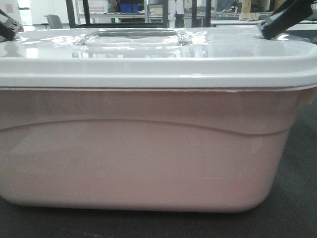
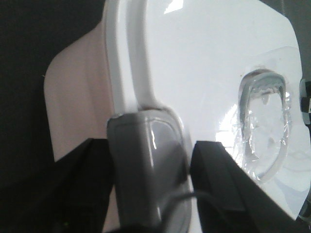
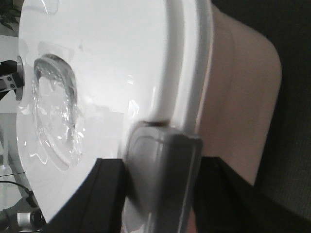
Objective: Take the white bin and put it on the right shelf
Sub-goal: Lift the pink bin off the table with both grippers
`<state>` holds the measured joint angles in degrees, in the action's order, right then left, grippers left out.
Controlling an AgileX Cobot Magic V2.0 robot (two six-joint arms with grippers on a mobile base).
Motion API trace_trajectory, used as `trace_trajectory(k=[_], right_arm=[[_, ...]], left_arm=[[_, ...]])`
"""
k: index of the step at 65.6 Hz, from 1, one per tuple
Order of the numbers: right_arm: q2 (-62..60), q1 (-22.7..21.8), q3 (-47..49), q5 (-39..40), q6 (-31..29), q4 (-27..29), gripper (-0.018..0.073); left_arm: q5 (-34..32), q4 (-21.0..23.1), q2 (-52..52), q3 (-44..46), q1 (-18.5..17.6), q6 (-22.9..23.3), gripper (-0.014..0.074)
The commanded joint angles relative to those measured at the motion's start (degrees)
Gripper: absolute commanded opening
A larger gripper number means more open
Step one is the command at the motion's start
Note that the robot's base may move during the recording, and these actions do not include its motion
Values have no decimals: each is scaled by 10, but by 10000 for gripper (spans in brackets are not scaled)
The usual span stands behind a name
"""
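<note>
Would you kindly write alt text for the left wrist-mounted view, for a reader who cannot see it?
Two black fingers of the left gripper grip a grey plastic latch at one end of the large translucent pinkish-white plastic bin. Its glossy white lid, with a clear recessed centre, fills the right side, and the background is dark.

The white bin [image 1: 148, 158] sits on the surface [image 1: 297, 208], its lid [image 1: 148, 59] on top. The left gripper [image 2: 149, 170] and right gripper [image 3: 160, 184] clasp its opposite ends (racks [image 1: 99, 12] stand behind).
</note>
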<state>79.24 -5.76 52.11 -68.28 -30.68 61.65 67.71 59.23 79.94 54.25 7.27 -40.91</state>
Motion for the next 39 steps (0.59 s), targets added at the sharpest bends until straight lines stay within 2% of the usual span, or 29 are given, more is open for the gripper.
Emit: trace_trajectory(k=[1, 10, 39], right_arm=[[-15, 1, 13, -21, -26, 78, 362], [-15, 1, 13, -37, -49, 112, 362], [-40, 1, 13, -81, -137, 157, 362]], left_arm=[[77, 34, -18, 13, -13, -17, 187], [77, 35, -32, 13, -13, -18, 187], [77, 40, -135, 13, -13, -18, 187]])
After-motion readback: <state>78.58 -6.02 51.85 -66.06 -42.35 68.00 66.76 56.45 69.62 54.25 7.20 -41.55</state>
